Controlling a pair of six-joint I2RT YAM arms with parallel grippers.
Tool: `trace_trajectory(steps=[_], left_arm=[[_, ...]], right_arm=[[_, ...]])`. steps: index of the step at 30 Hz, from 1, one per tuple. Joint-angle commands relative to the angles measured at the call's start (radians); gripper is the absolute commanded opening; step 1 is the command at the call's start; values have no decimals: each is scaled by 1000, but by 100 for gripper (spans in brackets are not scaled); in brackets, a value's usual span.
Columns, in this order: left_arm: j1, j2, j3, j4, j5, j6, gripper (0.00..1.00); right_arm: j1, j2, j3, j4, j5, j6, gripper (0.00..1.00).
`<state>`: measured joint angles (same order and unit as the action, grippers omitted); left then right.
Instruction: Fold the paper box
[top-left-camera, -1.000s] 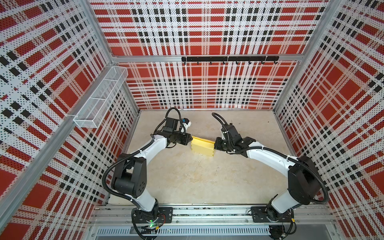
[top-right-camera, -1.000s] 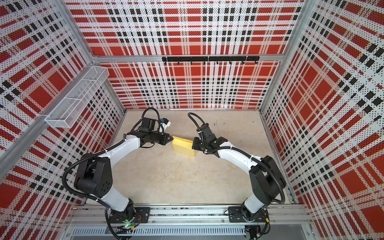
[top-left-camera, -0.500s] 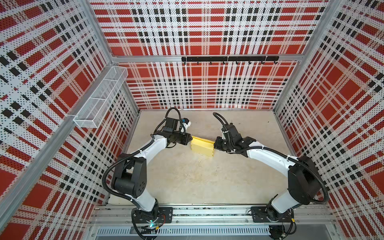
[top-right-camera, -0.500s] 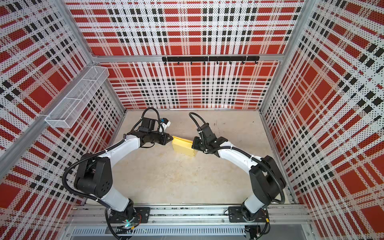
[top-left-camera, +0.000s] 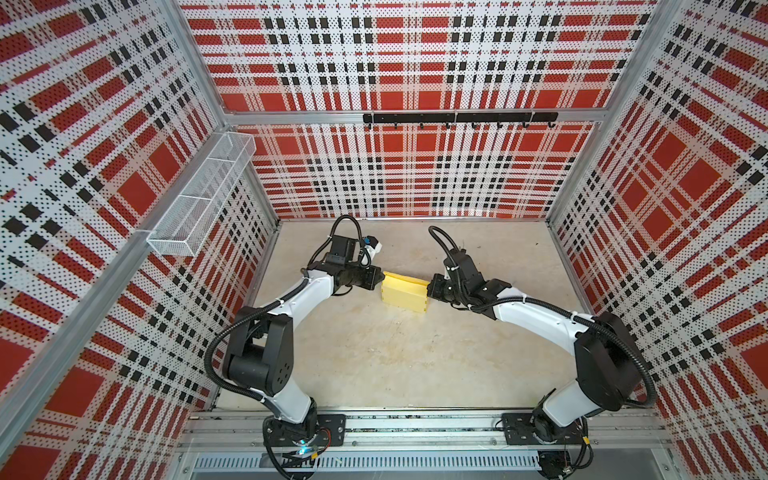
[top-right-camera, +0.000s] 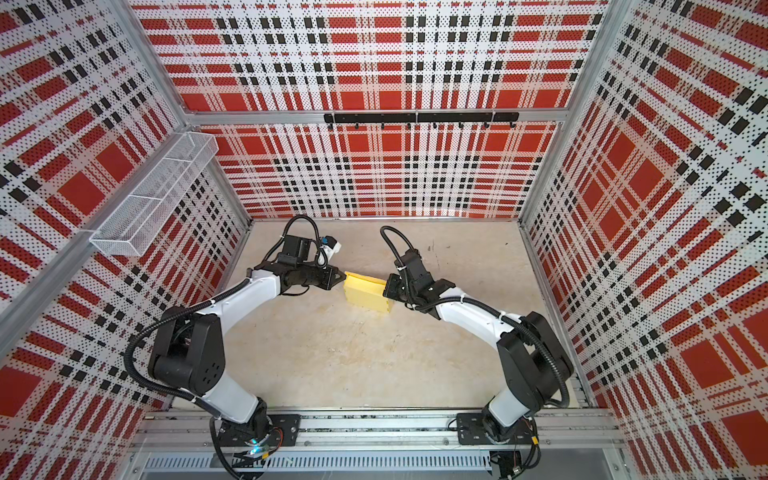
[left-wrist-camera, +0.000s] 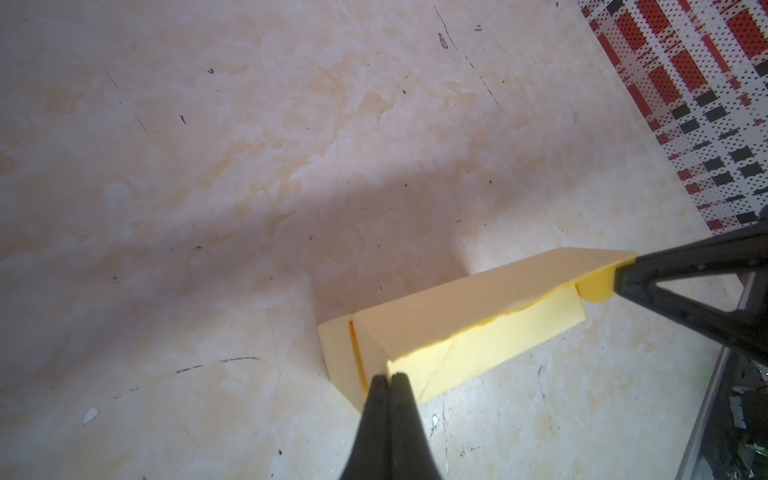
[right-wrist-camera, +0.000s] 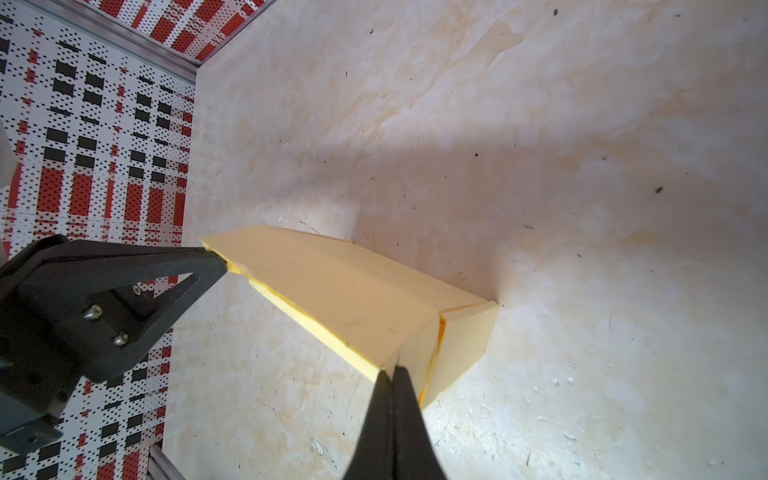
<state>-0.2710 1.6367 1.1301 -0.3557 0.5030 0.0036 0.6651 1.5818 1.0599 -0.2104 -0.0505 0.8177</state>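
Note:
The paper box (top-left-camera: 405, 293) (top-right-camera: 368, 293) is pale yellow, a low box lying on the table mid-way between my two arms, its lid panel raised at the far side. My left gripper (top-left-camera: 380, 279) (left-wrist-camera: 389, 376) is shut, its tip against the box's left end corner. My right gripper (top-left-camera: 430, 286) (right-wrist-camera: 392, 368) is shut too, its tip against the right end corner. A corner of the lid panel is pinched between each pair of fingers. From each wrist view the other gripper's tip touches the far end of the box (left-wrist-camera: 478, 328) (right-wrist-camera: 353, 303).
The beige table (top-left-camera: 395, 353) is walled in by plaid panels on three sides. A white wire basket (top-left-camera: 199, 199) hangs on the left wall and a black hook rail (top-left-camera: 457, 117) on the back wall. Both arm bases stand at the front rail.

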Motion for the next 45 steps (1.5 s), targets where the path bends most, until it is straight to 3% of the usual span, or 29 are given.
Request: trace_trajectory(steps=[1,19,45], left_arm=[[-25,11,-13,3,65,-9,0],[-26,5,-3,-3,69,-16,0],[-25,25,-5,1,55,-4,0]], right_arm=[[26,-17,-29,113,-24,24,4],[30,-12,-36,121,-55,61,4],[36,-39,-53,-40,-9,-84,4]])
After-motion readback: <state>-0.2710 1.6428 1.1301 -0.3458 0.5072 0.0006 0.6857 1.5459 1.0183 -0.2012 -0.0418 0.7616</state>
